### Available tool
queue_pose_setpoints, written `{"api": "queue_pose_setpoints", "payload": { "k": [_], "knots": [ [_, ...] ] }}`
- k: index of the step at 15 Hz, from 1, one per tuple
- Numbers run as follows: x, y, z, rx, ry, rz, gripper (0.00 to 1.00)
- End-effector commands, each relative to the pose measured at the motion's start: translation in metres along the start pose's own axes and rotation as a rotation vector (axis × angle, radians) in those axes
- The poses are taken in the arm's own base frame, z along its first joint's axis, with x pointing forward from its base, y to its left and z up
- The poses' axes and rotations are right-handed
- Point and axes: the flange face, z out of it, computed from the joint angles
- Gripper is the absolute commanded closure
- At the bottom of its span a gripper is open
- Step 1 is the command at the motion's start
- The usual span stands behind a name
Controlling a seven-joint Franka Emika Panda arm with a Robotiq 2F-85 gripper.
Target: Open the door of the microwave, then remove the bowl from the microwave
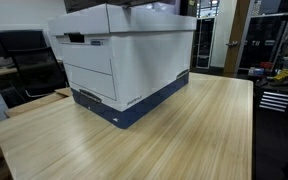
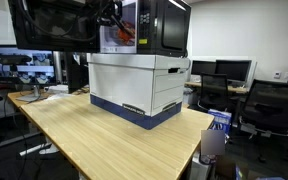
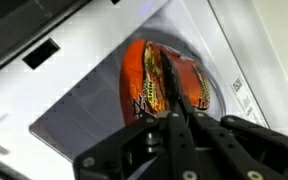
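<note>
Bowl (image 3: 144, 70), orange, inside the open microwave (image 2: 166, 25) atop a white box (image 2: 134, 85) on the desk (image 2: 104, 135), its near rim pinched by the clenched claw (image 3: 174, 108).

Both exterior views face the box (image 1: 124, 60) (image 2: 134, 85) on the worktop (image 1: 134, 145) from different corners, at mid range. The wrist view looks past the pincer (image 3: 174, 115), close into the microwave (image 3: 84, 90).

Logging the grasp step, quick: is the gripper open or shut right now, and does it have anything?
Gripper: shut, fingertips at the orange bowl inside the microwave; whether they pinch its rim cannot be told.
</note>
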Motion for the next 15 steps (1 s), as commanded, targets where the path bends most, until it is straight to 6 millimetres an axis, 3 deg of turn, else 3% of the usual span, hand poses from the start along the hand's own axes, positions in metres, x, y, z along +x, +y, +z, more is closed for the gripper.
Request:
{"api": "queue_pose_setpoints", "payload": {
  "k": [1,7,15],
  "knots": [
    [0.003,-0.025,-0.024,0.032,-0.007,-0.003,0.96],
    [0.018,-0.044,-0.049,0.071,-0.032,-0.024,0.96],
    [0.033,-0.053,-0.066,0.131,-0.166,-0.082,0.95]
  ]
}}
